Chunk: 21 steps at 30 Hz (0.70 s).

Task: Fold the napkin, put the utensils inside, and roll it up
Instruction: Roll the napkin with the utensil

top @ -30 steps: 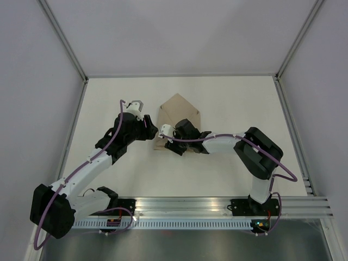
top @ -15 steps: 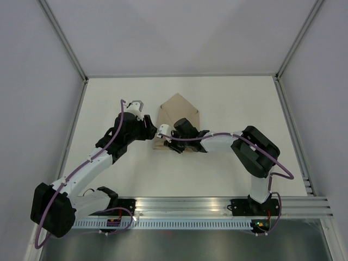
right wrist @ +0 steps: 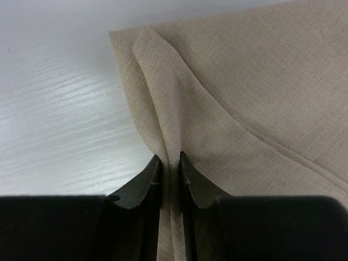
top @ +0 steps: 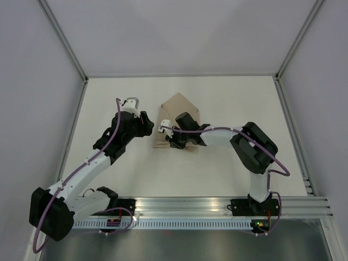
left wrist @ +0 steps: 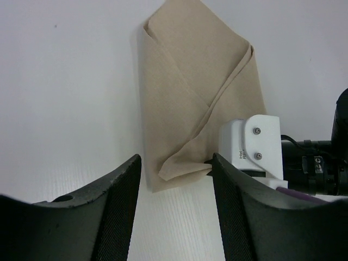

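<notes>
Napkin [top: 177, 106] first: a beige cloth folded into a pointed, house-like packet, lying flat on the white table [top: 234, 98], about midway between the two arms and toward the middle of the surface. Its point aims at the far side, and its long axis runs near to far with only a slight lean. Flaps cross diagonally over the top layer.

At the middle of the packet's near edge the right gripper [right wrist: 169, 165] has its jaws pinched tight on a raised ridge of cloth. That's a grip on the napkin, and nothing else is caught in it. Just left of the napkin, not touching it, the left gripper [left wrist: 175, 217] hangs with its jaws spread wide and empty.

This looks like the take-up of that edge for the next fold or the roll. To do it well, the pinch should catch every layer. The lift should stay low so the flaps don't spill open. The free left jaws could pin the left edge so the packet doesn't slide.
</notes>
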{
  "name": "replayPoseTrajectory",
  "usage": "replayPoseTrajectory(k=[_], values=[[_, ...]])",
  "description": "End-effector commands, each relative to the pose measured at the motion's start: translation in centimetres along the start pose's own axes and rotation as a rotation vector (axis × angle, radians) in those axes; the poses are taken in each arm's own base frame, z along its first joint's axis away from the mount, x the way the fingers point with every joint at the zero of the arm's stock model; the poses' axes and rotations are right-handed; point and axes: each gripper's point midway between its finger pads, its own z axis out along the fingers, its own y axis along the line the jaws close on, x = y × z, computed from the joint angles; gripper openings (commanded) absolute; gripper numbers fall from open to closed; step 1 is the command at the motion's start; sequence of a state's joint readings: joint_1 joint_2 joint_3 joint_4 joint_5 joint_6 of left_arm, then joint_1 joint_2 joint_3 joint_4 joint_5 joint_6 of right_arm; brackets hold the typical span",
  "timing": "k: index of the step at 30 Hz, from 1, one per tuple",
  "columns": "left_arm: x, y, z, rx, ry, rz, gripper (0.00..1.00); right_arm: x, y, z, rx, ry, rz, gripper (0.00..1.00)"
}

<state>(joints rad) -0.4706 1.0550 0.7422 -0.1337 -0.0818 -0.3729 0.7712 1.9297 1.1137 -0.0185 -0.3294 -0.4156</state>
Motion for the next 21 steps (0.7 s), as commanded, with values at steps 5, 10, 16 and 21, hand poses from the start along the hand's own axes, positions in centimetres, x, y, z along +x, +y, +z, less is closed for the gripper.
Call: replayPoseTrajectory(k=[5,10,16,21], values=[[-5.7,0.6,-1.1,-0.069,-0.198,-0.029,0.58,4.7,1.4,0.1,-0.142,0.165,0.126,0.22],[-7.2,-0.2,-1.9,-0.025,-0.257,0.012,0.52,5.3,2.3,0.3,-0.234,0.192,0.204,0.20],[-8.8,-1.3,-2.9,0.046,-0.366,0.069,0.40,5.9,2.6,0.3,-0.331,0.212,0.313,0.19],[-9.1,-1.9,-3.8,0.115,-0.515,0.148,0.39,6.5,2.4,0.3,-0.376,0.227,0.372,0.19]])
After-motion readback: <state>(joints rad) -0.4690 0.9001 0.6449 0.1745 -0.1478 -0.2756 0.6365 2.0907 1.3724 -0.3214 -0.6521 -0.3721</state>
